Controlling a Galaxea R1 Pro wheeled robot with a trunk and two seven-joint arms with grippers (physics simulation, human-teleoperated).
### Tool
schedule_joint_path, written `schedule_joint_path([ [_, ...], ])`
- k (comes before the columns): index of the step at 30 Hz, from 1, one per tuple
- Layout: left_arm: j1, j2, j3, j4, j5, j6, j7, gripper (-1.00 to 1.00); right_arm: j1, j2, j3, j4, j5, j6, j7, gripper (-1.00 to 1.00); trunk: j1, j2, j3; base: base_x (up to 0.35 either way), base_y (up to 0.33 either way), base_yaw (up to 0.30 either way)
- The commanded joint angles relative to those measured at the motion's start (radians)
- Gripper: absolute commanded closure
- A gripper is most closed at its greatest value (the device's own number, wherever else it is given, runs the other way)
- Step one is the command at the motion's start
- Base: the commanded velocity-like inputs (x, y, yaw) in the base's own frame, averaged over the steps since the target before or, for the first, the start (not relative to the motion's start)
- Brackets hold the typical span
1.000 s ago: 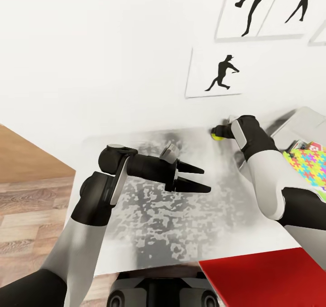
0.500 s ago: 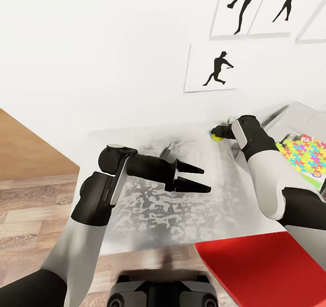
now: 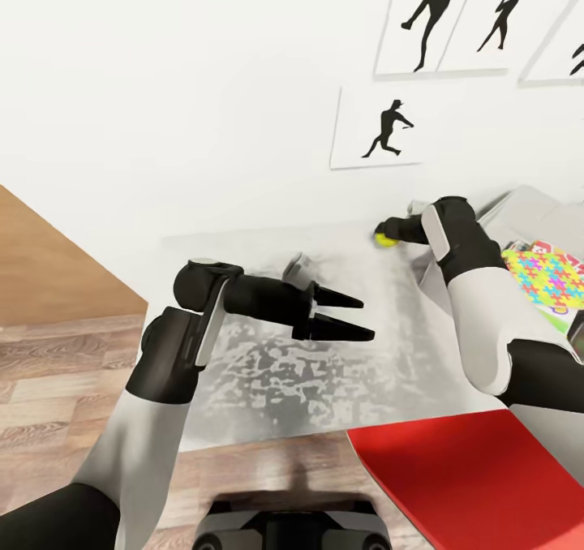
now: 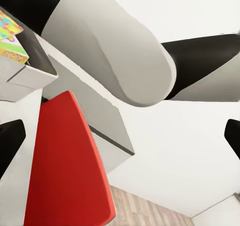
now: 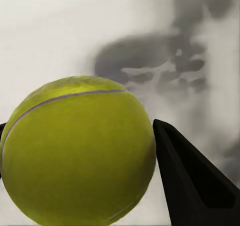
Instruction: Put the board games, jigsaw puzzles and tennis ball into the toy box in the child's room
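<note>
Upper right of head view: right pincer (image 3: 381,232) clamped on one tennis ball (image 3: 386,239), now lifted slightly off bench (image 3: 268,371) versus a second ago; means grasp holds, carry to toy box (image 3: 531,209) next. One jigsaw puzzle (image 3: 551,274) visible inside. Left pincer (image 3: 357,317) wide, empty.
Left wrist view: red chair (image 4: 65,166).
Right wrist view: ball between fingers (image 5: 190,186).

The tennis ball (image 3: 386,239) is held just above the table (image 3: 268,371), toy box (image 3: 527,209) to its right.

tennis ball (image 5: 77,148): yellow-green, pale seam
worktop (image 3: 268,371): pale grey, dark mottling
jigsaw puzzle (image 3: 550,278): multicoloured interlocking pieces
chair (image 3: 478,485): red
</note>
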Motion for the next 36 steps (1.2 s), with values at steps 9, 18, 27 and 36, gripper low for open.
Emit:
schedule_joint_path([
  [9,0.002,0.098,0.093,0.000,0.006,0.010,-0.055,-1.00,0.004,0.000,-0.003,-0.033,-0.020,0.130,0.033,1.00,0.001,-0.001,0.013,0.000,0.000,0.000],
  [18,0.007,0.287,0.224,0.002,0.007,0.010,-0.125,-1.00,0.032,0.000,-0.002,-0.034,-0.030,0.158,0.289,1.00,0.001,-0.001,0.028,0.000,0.000,0.000],
  [27,0.061,0.469,0.349,0.004,0.108,0.010,-0.125,-1.00,0.195,-0.053,-0.018,-0.143,-0.220,0.158,0.508,1.00,0.001,-0.001,0.043,-0.071,0.000,0.000],
  [36,0.171,0.608,0.389,0.011,0.293,0.010,-0.125,-1.00,0.411,-0.131,-0.026,-0.370,-0.611,0.158,0.521,1.00,0.001,-0.001,0.058,-0.104,0.000,-0.008],
])
